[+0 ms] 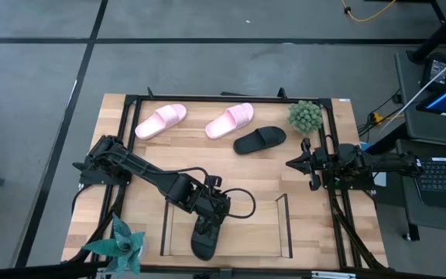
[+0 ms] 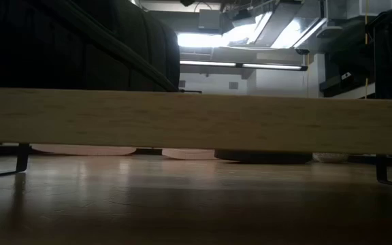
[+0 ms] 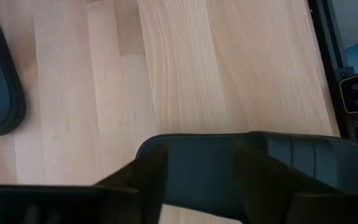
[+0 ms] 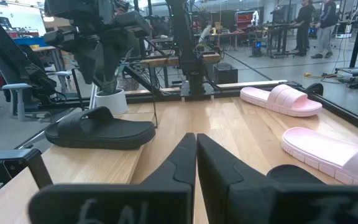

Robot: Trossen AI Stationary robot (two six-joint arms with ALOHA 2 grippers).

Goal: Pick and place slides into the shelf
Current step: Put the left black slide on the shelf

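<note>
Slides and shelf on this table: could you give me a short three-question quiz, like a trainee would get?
1. How many slides lie outside the shelf?
2. True or false: the left end effector is over the black slide in the shelf.
3. Which end effector is shut? A) left B) right

Key:
1. Three: two pink slides and one black slide.
2. True.
3. B; its fingers meet in its wrist view.
</note>
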